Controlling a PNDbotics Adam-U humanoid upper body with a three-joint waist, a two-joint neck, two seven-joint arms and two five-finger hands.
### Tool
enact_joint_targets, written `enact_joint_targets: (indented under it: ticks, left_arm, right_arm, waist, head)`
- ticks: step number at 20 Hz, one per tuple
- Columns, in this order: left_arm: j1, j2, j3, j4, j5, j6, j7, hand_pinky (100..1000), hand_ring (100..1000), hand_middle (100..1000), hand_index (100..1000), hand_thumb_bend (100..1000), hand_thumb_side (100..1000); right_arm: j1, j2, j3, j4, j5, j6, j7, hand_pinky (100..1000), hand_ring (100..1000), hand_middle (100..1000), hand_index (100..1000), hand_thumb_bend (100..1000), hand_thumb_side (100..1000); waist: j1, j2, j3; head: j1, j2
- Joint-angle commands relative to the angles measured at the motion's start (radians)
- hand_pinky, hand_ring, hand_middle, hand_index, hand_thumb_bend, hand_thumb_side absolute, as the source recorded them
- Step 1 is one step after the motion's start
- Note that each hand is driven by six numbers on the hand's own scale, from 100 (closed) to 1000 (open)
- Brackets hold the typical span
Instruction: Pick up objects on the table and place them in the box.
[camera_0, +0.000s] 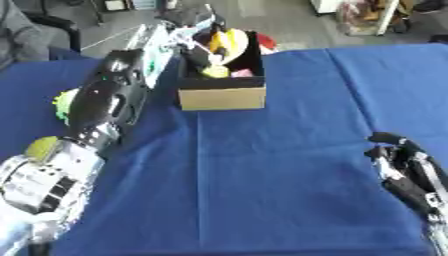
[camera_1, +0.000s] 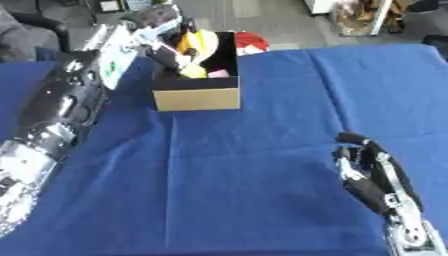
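Placement step in hand: left hand (camera_0: 199, 50) reached over the cardboard box (camera_0: 222, 96), upper centre of frame, fingers curled around a yellow object (camera_0: 229, 41) above the opening. Right hand (camera_1: 372, 170) idle, lower right, fingers relaxed, empty. Green items (camera_0: 61, 102) left at the frame's left edge. Next, by judgement: release, withdraw, collect those.

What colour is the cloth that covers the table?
The cloth is plain deep blue; the left eye view shows it best.
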Motion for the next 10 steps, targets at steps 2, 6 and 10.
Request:
enact_joint_targets:
  ticks: [2,6,10]
  left_arm:
    - [-0.032,-0.035,0.071,0.042,-0.098,0.147,0.097,700,551,521,739,100,224]
    - [-0.031,-0.038,0.096,0.068,-0.132,0.245,0.126,751,661,648,851,100,228]
    - [-0.032,-0.022,0.105,0.069,-0.126,0.297,0.14,799,753,774,926,269,209]
  right_arm:
    - [-0.017,-0.002,0.002,-0.011,-0.013,-0.002,0.006,759,665,743,802,100,341]
    - [-0.017,-0.002,0.002,-0.011,-0.014,-0.001,0.006,759,665,743,803,100,339]
    - [-0.016,-0.001,0.002,-0.011,-0.014,-0.002,0.008,759,665,743,803,100,343]
  waist:
    - [-0.02,-0.008,-0.005]
    - [-0.021,-0.007,-0.007]
    - [-0.02,-0.007,-0.001]
  head:
    - [0.012,0.004]
    - [0.012,0.004]
    - [0.01,0.004]
